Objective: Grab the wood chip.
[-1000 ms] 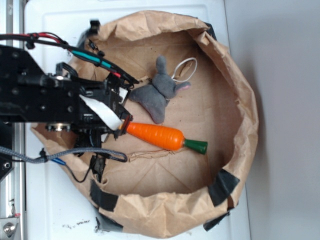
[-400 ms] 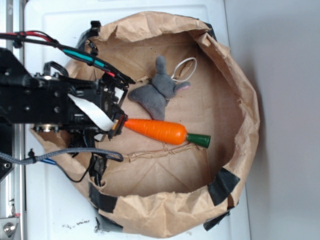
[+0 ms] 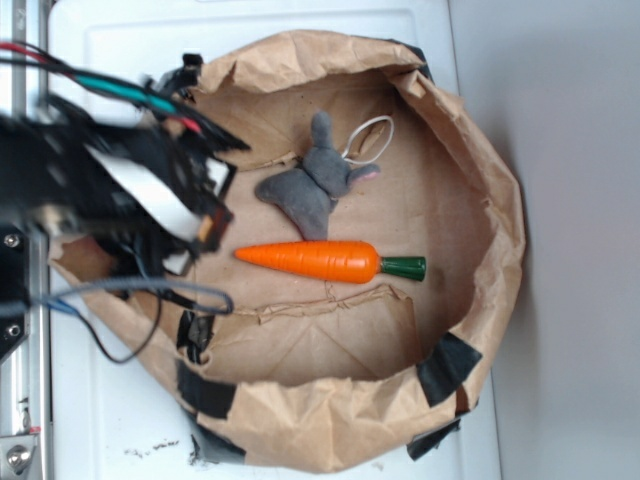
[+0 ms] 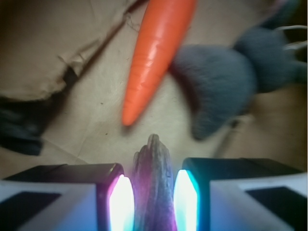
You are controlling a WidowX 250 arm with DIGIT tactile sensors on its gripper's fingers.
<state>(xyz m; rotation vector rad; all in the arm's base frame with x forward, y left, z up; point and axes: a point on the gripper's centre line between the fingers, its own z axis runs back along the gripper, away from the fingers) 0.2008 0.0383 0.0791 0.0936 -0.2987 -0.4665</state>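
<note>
The wood chip (image 4: 153, 183), a rough grey-brown sliver, stands upright between my lit fingers in the wrist view, its jagged tip poking out ahead. My gripper (image 4: 153, 204) is shut on it. In the exterior view the gripper (image 3: 207, 226) is blurred at the left rim of the bag, with a small brown bit of the chip (image 3: 208, 230) at its tip. The orange carrot (image 3: 320, 261) lies just right of the gripper, apart from it. The grey plush rabbit (image 3: 310, 185) lies above the carrot.
Everything sits in a rolled-down brown paper bag (image 3: 485, 210) with raised crumpled walls and black tape patches (image 3: 445, 365). The carrot (image 4: 154, 53) and rabbit (image 4: 231, 86) lie ahead of the fingers. The bag rests on a white surface (image 3: 120, 420). Cables trail from the arm at left.
The arm has moved left, away from the carrot, with the chip in the fingers. The carrot has turned to lie level and no longer touches the gripper.
</note>
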